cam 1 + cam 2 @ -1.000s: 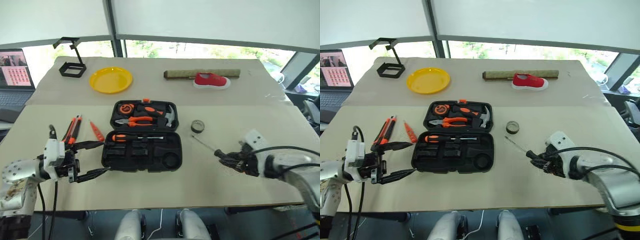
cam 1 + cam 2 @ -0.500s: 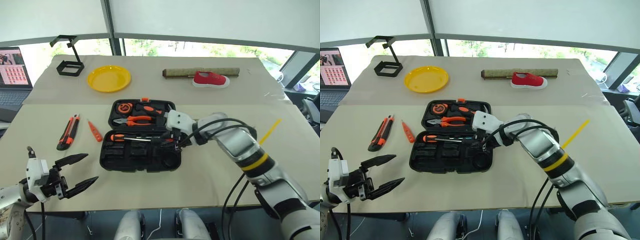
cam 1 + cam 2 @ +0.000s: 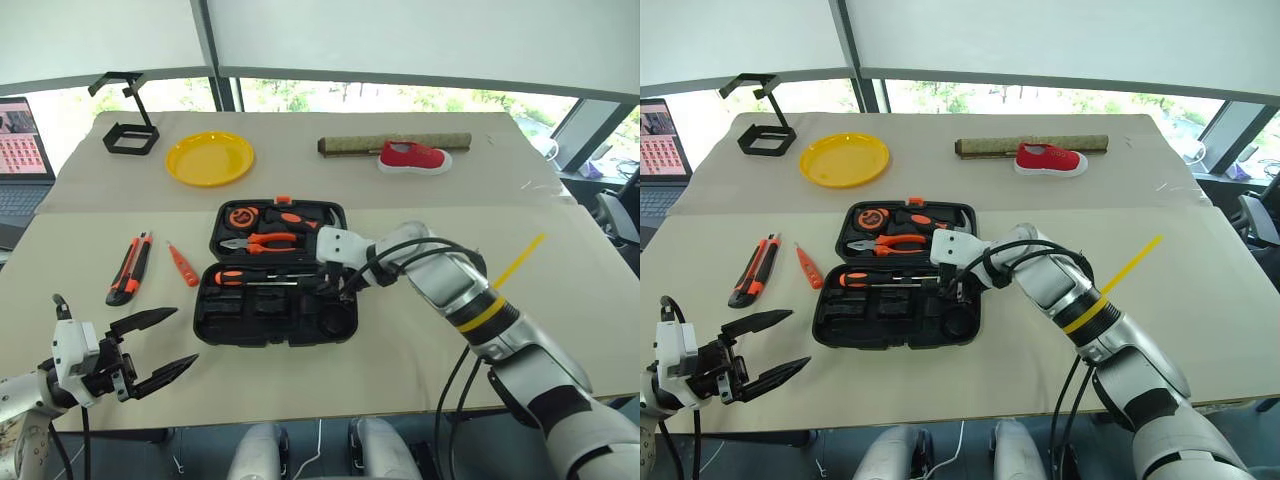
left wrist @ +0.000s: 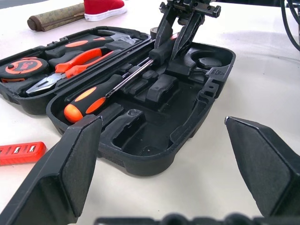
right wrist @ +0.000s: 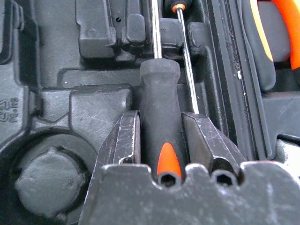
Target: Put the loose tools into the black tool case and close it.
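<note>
The black tool case (image 3: 262, 322) lies open at the table's middle. My right gripper (image 3: 335, 287) hangs over its front half, shut on a slim black-handled screwdriver (image 5: 159, 117) whose shaft runs along a moulded slot. An orange-and-black screwdriver (image 3: 236, 277) lies in the case beside that shaft. The orange-and-black utility knife (image 3: 128, 268) and a small orange screwdriver (image 3: 185, 263) lie on the table left of the case. My left gripper (image 3: 182, 336) stands wide open and empty near the front left edge, pointing at the case.
Orange-handled pliers (image 3: 262, 241), a hammer and a round tape measure (image 3: 241, 216) sit in the case's far half. Behind the case are a yellow plate (image 3: 209, 158), a black wire stand (image 3: 125, 135), a red shoe (image 3: 414, 157) and a brown roll (image 3: 350, 144). A laptop (image 3: 20, 140) stands far left.
My right arm swung left from the table's right side to over the case, carrying the screwdriver. My left gripper drew back from the case toward the front edge. The camera shifted slightly.
</note>
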Robot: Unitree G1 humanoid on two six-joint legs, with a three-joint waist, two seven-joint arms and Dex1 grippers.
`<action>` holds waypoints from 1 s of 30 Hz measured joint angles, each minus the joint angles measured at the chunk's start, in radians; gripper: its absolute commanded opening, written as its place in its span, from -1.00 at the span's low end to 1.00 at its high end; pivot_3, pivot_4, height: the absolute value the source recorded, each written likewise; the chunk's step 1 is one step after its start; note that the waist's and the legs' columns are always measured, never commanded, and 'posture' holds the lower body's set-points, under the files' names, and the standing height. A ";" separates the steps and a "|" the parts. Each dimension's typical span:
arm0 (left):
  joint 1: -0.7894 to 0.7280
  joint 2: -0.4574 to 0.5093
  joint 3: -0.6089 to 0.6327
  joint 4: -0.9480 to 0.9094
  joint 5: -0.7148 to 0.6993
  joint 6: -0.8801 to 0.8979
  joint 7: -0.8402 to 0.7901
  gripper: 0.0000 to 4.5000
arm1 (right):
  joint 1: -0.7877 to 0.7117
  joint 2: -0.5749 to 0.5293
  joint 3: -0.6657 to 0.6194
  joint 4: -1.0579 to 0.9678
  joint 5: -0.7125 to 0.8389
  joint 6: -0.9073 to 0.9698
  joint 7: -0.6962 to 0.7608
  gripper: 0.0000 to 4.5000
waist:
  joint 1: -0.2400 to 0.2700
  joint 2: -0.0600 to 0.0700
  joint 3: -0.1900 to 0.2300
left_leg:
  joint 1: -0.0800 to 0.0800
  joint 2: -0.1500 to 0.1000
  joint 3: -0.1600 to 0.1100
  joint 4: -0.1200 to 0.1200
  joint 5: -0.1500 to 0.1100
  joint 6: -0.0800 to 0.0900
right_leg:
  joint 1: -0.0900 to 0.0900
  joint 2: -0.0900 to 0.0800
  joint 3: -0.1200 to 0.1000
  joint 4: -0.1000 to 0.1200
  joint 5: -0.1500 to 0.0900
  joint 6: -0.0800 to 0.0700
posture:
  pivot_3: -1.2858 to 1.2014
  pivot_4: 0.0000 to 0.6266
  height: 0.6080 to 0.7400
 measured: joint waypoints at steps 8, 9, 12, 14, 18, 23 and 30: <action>-0.026 0.004 -0.004 0.000 0.012 0.000 0.006 1.00 | -0.007 0.028 0.014 0.002 -0.043 -0.012 0.024 -0.54 | -0.004 0.000 0.000 | 0.001 0.001 0.000 0.000 -0.001 -0.001 | 0.000 0.001 0.000 0.000 0.000 -0.001 | 0.03 -0.52 1.00; -0.030 0.004 -0.006 0.000 0.013 0.000 0.007 1.00 | -0.010 0.031 0.016 0.007 -0.051 -0.018 0.030 -0.54 | -0.004 0.000 0.000 | 0.001 0.001 0.000 0.000 -0.001 -0.001 | 0.000 0.001 0.000 0.000 0.000 -0.001 | 0.03 -0.52 1.00; -0.033 0.004 -0.007 0.000 0.015 0.000 0.010 1.00 | -0.013 0.034 0.019 0.020 -0.070 -0.040 0.043 -0.54 | -0.003 0.000 0.000 | 0.001 0.001 0.000 0.000 -0.001 -0.001 | 0.000 0.001 0.000 0.000 0.000 -0.001 | 0.03 -0.52 1.00; -0.034 0.004 -0.008 0.000 0.017 0.000 0.016 1.00 | -0.013 0.034 0.020 0.022 -0.080 -0.050 0.048 -0.54 | -0.003 0.000 0.000 | 0.001 0.001 0.001 0.000 -0.001 -0.001 | 0.000 0.001 0.000 0.000 0.000 -0.001 | 0.03 -0.52 1.00; -0.039 0.004 -0.011 0.000 0.023 0.000 0.027 1.00 | -0.014 0.038 0.013 0.022 -0.080 -0.039 0.055 0.01 | -0.002 0.000 0.000 | 0.001 0.001 0.001 0.000 -0.001 -0.001 | 0.000 0.001 0.000 0.000 0.000 -0.001 | 0.03 -0.52 1.00; -0.040 0.004 -0.020 0.000 0.031 0.001 0.042 1.00 | -0.015 0.031 -0.039 -0.004 -0.014 0.016 0.131 0.16 | -0.004 0.000 0.000 | 0.001 0.002 0.001 0.000 -0.001 -0.002 | 0.000 0.001 0.000 0.000 0.000 -0.001 | 0.03 -0.52 1.00; -0.043 0.004 -0.023 0.002 0.036 0.003 0.058 1.00 | -0.036 0.012 -0.123 -0.035 0.094 0.031 0.207 0.05 | 0.001 0.000 0.000 | 0.001 0.002 0.001 0.000 -0.001 -0.002 | 0.000 0.001 0.000 0.000 0.000 -0.001 | 0.03 -0.52 1.00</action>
